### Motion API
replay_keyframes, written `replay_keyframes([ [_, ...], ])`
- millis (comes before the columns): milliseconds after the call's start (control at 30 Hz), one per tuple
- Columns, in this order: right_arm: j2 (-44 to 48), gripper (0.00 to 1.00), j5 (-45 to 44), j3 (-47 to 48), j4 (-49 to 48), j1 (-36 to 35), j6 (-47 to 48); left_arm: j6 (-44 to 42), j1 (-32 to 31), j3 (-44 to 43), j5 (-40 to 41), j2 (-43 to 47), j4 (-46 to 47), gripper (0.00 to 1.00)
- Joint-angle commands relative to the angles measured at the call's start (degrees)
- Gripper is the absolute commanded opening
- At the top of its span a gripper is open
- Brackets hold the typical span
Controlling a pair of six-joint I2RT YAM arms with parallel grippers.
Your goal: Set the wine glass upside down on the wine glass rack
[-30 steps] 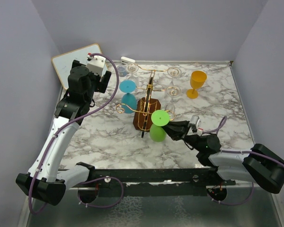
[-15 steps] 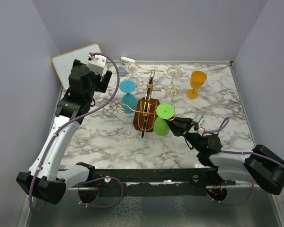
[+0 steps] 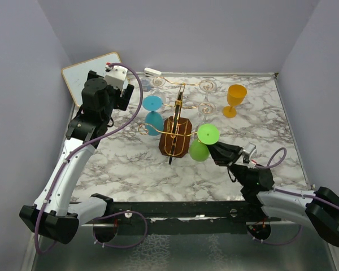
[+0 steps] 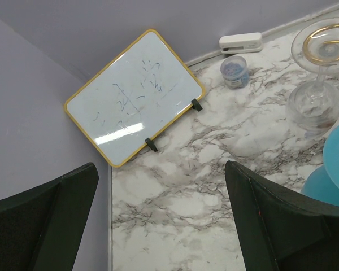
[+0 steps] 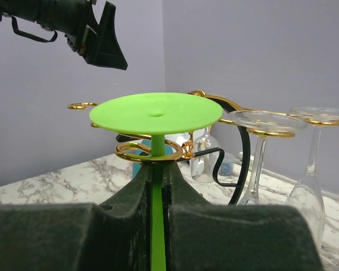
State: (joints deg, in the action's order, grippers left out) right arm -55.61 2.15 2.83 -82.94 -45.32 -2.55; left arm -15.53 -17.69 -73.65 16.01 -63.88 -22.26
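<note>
Now the right hand (image 3: 214, 149) is gripping the green glass (image 3: 199, 151) by its stem. It is holding the glass upside down, with the flat foot on top and the bowl hanging just beside the right side of the rack (image 3: 175, 137), above the worktop (image 3: 130, 164). In the right wrist view a gold scroll (image 5: 137, 151) is sitting at the stem, just under the foot. I cannot tell whether it is going around the stem or only lying beside it.

This is where the main risk is coming from. If the hand is letting go while the stem is outside the scroll, the foot is catching nothing and the glass is falling to the worktop. If the hand is pushing sideways too hard, it is shoving the wire arm, and the rack may be tipping or shaking the clear glasses (image 5: 265, 121) hanging near. The wide green foot may also be striking their feet.

The left hand (image 3: 118, 97) is spread and holding nothing, raised at the back left, well apart.
</note>
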Motion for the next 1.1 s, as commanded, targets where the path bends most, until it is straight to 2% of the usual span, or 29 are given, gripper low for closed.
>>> replay_keyframes([
  [0, 5.02, 0.01, -0.08, -1.07, -3.05, -0.20, 1.28, 0.33, 0.31, -1.33, -1.33, 0.42, 1.43, 0.97],
  [300, 9.10, 0.01, 7.79, -1.36, 5.55, -0.14, 0.31, 1.19, 0.33, -0.68, -1.50, 0.75, 1.32, 0.97],
  [600, 2.48, 0.02, 10.77, 1.84, 6.11, -0.20, -0.84, 1.95, 0.33, -0.27, -1.62, 1.47, 0.39, 0.97],
  [667, 1.24, 0.09, 10.35, 1.52, 4.38, -0.15, -1.32, 1.96, 0.38, -0.29, -1.35, 1.50, 0.14, 0.97],
  [767, 1.23, 0.14, 9.62, 1.00, 3.52, -0.20, -0.97, 2.16, 0.34, -0.12, -1.08, 1.93, -0.05, 0.97],
  [833, 2.89, 0.16, 7.62, 0.72, 5.53, -0.15, -0.72, 2.69, 0.33, 0.25, -1.24, 2.18, -0.01, 0.97],
  [1000, 8.04, 0.29, 6.17, 0.25, 11.82, -0.18, 0.06, 4.52, 0.37, 1.02, -1.12, 2.67, 0.29, 0.97],
  [1067, 10.12, 0.38, 7.16, 0.94, 16.90, -0.17, 0.78, 5.05, 0.36, 1.25, -1.11, 3.00, 0.67, 0.97],
])
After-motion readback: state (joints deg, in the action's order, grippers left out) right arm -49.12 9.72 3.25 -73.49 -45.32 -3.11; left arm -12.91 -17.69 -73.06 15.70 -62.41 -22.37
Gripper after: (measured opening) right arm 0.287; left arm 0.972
